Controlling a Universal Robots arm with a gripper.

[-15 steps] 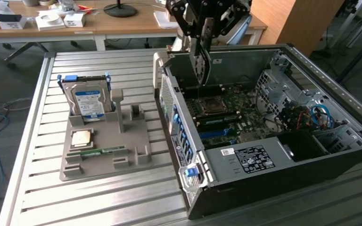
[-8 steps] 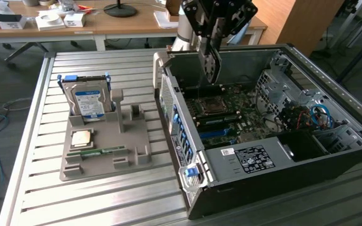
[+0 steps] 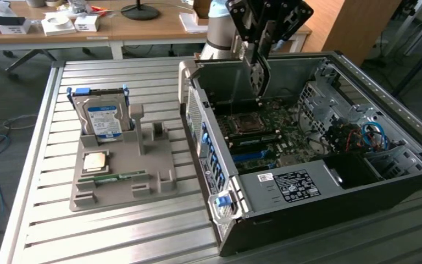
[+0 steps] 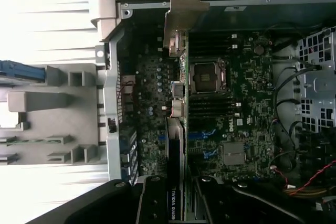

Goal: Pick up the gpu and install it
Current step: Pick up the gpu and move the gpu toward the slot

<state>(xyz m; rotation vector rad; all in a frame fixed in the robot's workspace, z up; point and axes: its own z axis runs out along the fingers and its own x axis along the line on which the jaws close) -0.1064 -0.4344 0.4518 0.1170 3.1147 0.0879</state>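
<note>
My gripper [image 3: 266, 25] hangs over the open computer case [image 3: 284, 190], shut on the gpu [image 3: 257, 69]. The gpu is a thin dark card held on edge, hanging down into the case above the green motherboard [image 3: 266, 135]. In the wrist view the gpu [image 4: 177, 108] appears edge-on, running from between my black fingers [image 4: 151, 203] across the motherboard [image 4: 236, 114], beside the CPU socket [image 4: 209, 75]. Its silvery bracket [image 4: 184, 11] sits near the case's rear wall. I cannot tell whether the card touches the board.
On the slatted metal table [image 3: 72, 242], at the exterior view's left of the case, stands a grey holder [image 3: 123, 170]. It carries a hard drive [image 3: 103, 118], a CPU chip [image 3: 96, 161] and a green memory stick [image 3: 112, 177]. Cables and drive cages [image 3: 368, 137] fill the case's right side.
</note>
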